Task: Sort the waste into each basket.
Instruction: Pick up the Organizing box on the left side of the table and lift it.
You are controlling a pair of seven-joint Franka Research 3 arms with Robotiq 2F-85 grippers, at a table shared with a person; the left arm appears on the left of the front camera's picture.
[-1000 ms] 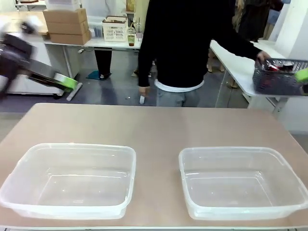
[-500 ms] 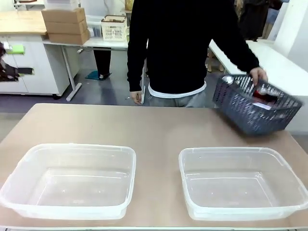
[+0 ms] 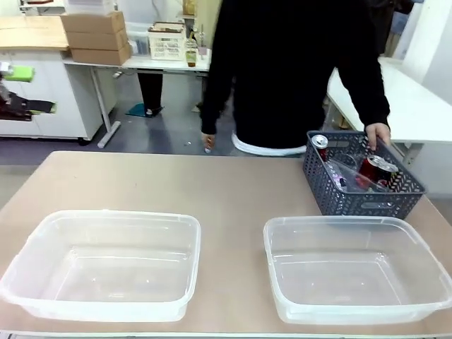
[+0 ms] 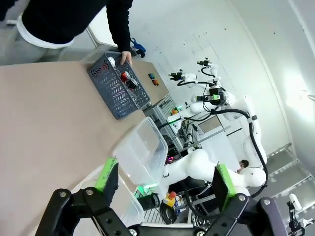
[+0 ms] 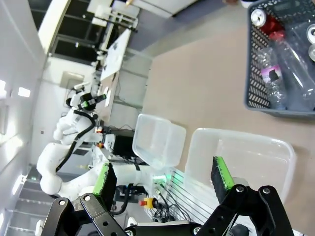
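The waste lies in a dark lattice basket [image 3: 364, 201] at the table's far right: red cans [image 3: 320, 145] [image 3: 373, 168] and a clear bottle [image 3: 345, 176]. The right wrist view shows a can [image 5: 263, 19] and a purple-labelled bottle [image 5: 273, 78] in it. A person's hand [image 3: 379, 134] grips its far rim. Two empty clear tubs, the baskets, stand side by side near me, one left [image 3: 106, 215] and one right [image 3: 339, 220]. My left gripper [image 3: 25, 90] is off the table's left edge, open [image 4: 165, 179]. My right gripper [image 5: 162, 177] hangs open high, out to the right beyond the front view.
The person stands at the far side, leaning over the table [image 3: 233, 183]. A white side table [image 3: 417, 106] is behind on the right. Another with cardboard boxes [image 3: 95, 35] is back left. Bare tabletop lies beyond the tubs on the left and middle.
The person carried the lattice basket from the side table down to the table behind the right tub. My left arm swung back toward the left edge. The right gripper's green tip left the front view.
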